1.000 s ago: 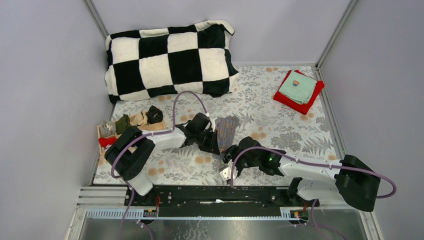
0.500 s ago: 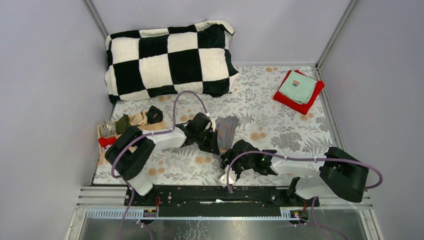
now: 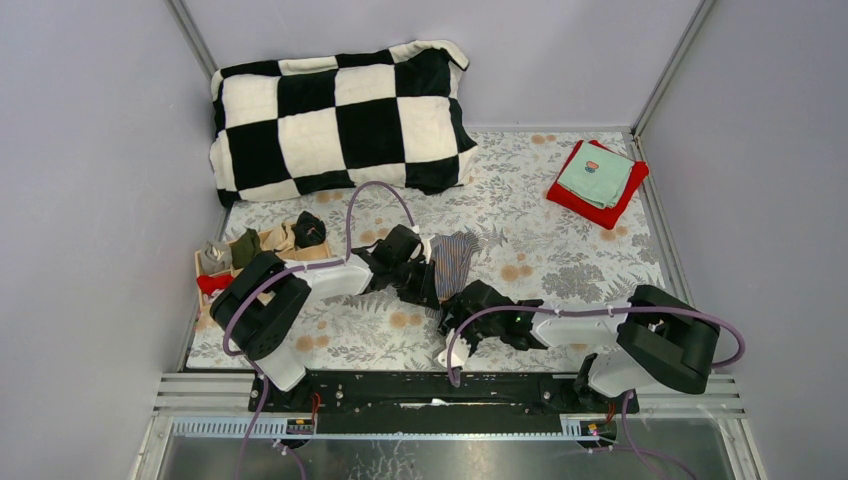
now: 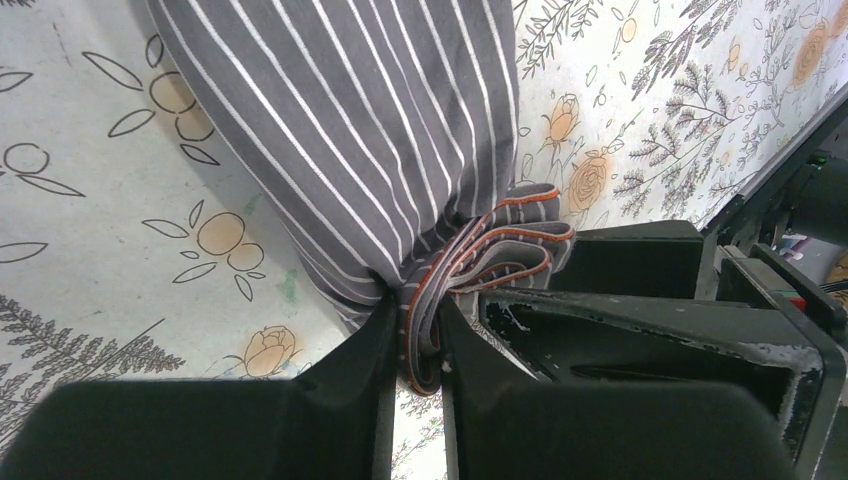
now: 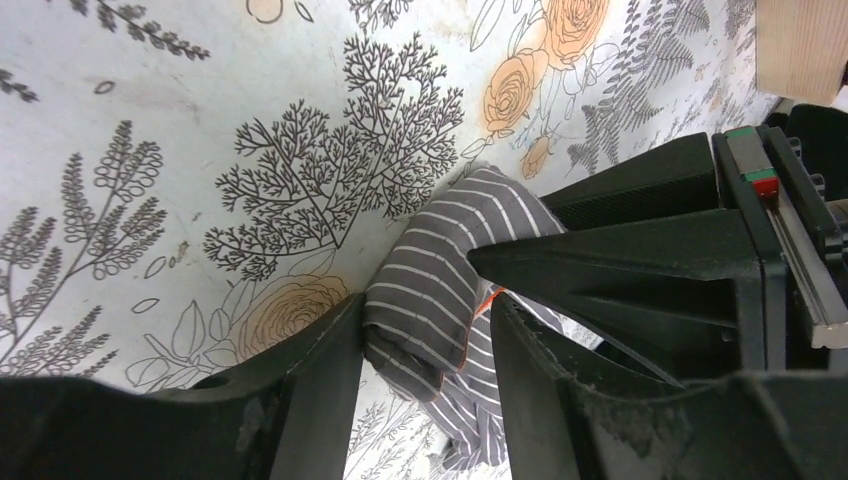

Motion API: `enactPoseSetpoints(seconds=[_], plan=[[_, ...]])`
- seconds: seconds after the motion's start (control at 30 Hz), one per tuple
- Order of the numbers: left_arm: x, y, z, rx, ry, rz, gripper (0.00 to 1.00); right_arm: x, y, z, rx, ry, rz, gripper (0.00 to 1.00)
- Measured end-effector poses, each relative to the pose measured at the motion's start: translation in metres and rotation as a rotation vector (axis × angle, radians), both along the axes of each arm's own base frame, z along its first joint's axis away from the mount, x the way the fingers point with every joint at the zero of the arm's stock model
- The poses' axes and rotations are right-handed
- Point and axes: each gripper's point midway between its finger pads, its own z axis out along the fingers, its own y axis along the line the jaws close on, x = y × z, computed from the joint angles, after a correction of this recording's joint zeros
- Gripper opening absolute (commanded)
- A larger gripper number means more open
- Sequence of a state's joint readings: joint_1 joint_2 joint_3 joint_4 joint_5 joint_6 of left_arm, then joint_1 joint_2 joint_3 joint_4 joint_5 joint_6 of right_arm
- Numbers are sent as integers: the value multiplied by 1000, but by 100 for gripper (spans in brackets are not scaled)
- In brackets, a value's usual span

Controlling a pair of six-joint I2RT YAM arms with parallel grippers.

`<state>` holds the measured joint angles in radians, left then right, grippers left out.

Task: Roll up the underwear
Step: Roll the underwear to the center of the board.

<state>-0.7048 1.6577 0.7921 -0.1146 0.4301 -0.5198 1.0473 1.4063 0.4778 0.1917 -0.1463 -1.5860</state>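
The grey underwear [image 3: 456, 253], white-striped with an orange-brown waistband, lies bunched on the floral sheet mid-table. My left gripper [image 3: 424, 284] is shut on its gathered waistband, seen close in the left wrist view [image 4: 415, 345], where the striped cloth [image 4: 370, 130] fans out beyond the fingers. My right gripper [image 3: 463, 301] is at the cloth's near edge, its jaws closing on a folded lobe of the grey underwear [image 5: 440, 265] that lies in the gap between them [image 5: 425, 308]. The two grippers nearly touch. The black pinstriped underwear is not in view.
A black-and-white checked pillow [image 3: 340, 115] lies at the back. A red cloth [image 3: 572, 195] with a teal cloth [image 3: 595, 177] on it sits at the back right. A wooden tray [image 3: 205, 264] with small rolled items is at the left edge.
The right arm's shoulder has swung left and its gripper has shifted slightly left and down to the cloth. The left arm has stayed put.
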Motion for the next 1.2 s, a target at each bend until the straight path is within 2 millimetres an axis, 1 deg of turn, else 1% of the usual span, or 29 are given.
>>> enactPoseSetpoints(seconds=[0.03, 0.07, 0.13, 0.23, 0.3, 0.37, 0.47, 0.53, 0.6, 0.67, 0.8, 0.9, 1.03, 1.2], plan=[[0, 0, 0, 0, 0, 0, 11, 2, 0, 0, -1, -10, -2, 52], [0, 0, 0, 0, 0, 0, 11, 3, 0, 0, -2, -16, -4, 46], [0, 0, 0, 0, 0, 0, 11, 5, -1, -2, -5, -26, -11, 28], [0, 0, 0, -1, 1, -1, 13, 5, -3, -6, -3, -27, -22, 8], [0, 0, 0, 1, 1, 0, 16, 6, -1, -4, 14, -24, -34, 1], [0, 2, 1, 9, -1, 5, 22, 6, 0, -3, 31, -21, -42, 0], [0, 7, 3, 31, -8, 19, 40, 4, 3, -2, 74, -1, -56, 0], [-1, 14, 5, 60, -15, 38, 51, 1, 4, 0, 106, 14, -65, 0], [0, 25, 8, 97, -26, 70, 58, 0, 3, 3, 133, 26, -80, 0], [3, 36, 16, 128, -54, 107, 62, -2, 2, 4, 155, 40, -93, 0], [18, 59, 37, 176, -146, 205, 65, -10, 0, 2, 186, 111, -131, 0], [26, 68, 51, 183, -204, 254, 66, -15, 3, 4, 224, 179, -161, 0], [31, 71, 72, 152, -269, 284, 66, -25, 10, 8, 287, 298, -209, 0], [25, 70, 84, 91, -301, 277, 64, -34, 18, 14, 361, 441, -273, 0]])
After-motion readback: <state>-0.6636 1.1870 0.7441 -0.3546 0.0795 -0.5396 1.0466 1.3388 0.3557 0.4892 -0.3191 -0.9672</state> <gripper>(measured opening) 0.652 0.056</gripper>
